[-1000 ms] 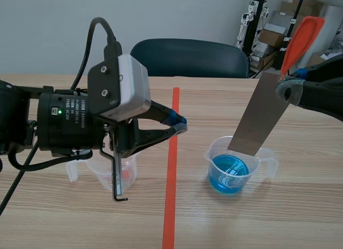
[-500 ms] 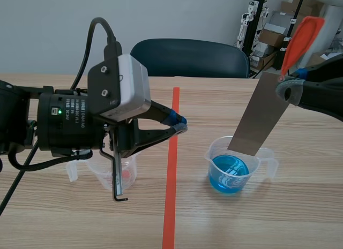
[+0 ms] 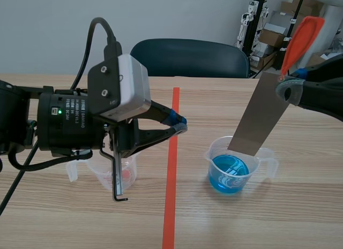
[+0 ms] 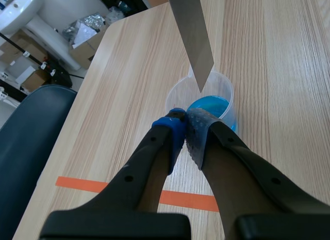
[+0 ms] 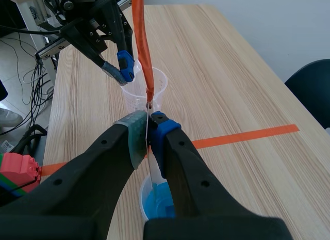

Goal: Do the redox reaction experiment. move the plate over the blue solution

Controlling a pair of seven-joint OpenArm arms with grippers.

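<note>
A grey metal plate (image 3: 261,114) with an orange handle (image 3: 301,35) hangs tilted, and my right gripper (image 3: 287,91) is shut on its upper end. Its lower edge sits at the mouth of a clear beaker of blue solution (image 3: 230,172); I cannot tell whether it touches the liquid. In the right wrist view the plate (image 5: 149,127) shows edge-on between the pads, the blue beaker (image 5: 155,201) beneath. My left gripper (image 3: 180,123) is shut on nothing, raised left of the beaker. In the left wrist view the plate (image 4: 191,33) points into the blue beaker (image 4: 209,103) ahead of my left gripper (image 4: 185,124).
A second clear beaker (image 3: 115,174) with a reddish trace stands under the left arm, left of the orange tape line (image 3: 171,168). A black L-shaped key (image 3: 118,179) hangs from that arm. A dark chair (image 3: 187,56) stands behind the table. Red bricks (image 5: 18,170) lie off the table's side.
</note>
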